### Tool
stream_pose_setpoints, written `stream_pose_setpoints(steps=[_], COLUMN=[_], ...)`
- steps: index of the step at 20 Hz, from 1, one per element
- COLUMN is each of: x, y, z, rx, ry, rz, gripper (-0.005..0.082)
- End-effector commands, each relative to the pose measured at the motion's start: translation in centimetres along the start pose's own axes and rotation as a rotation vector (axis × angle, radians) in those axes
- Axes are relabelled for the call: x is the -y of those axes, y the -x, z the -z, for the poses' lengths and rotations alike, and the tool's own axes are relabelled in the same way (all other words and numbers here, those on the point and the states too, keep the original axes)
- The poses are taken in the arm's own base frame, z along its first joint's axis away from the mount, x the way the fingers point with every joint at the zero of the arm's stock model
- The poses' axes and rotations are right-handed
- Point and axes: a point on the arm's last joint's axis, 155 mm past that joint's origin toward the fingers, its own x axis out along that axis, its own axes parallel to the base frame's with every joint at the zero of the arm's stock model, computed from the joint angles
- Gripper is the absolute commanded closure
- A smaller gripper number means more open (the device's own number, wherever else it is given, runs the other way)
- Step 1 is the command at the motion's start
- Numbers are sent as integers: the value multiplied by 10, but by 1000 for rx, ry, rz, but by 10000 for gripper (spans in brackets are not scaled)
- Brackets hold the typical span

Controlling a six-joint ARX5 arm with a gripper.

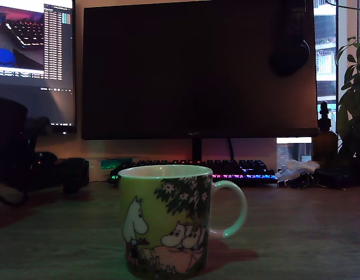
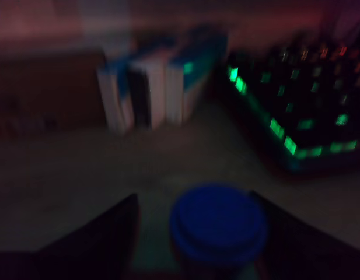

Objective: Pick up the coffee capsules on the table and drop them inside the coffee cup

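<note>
The tool [image 2: 194, 233] shows in the blurred wrist view as two dark fingers [image 2: 95, 239] spread wide apart. The dark blue round-rimmed coffee capsule [image 2: 219, 224] sits between them, close to the finger on one side and with a clear gap to the other. Whether either finger touches it cannot be told through the blur, and nothing is pinched.

The capsule rests on the dull grey-brown wood-grain tabletop [image 2: 80, 175]. Beyond the capsule stand some white and teal upright boxes [image 2: 162, 87], with a dark keyboard lit green [image 2: 296, 111] beside them.

In the exterior view the pale yellow-green ceramic mug with white cartoon figures [image 1: 168, 224] stands upright on the tabletop, its handle toward the exterior view's right. Behind the mug are a large dark monitor [image 1: 197, 70] and the keyboard.
</note>
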Motion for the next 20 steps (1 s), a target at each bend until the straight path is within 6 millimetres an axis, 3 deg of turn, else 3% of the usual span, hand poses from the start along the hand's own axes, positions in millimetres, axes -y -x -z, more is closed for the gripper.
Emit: stream_pose_setpoints(steps=[1,18,20], x=[1,6,6], y=[-2,-2,-2], z=[25,27,26], rx=[-69,-78,-78], ry=[1,-2,-2], rz=[4,33,32], gripper=[220,221,315])
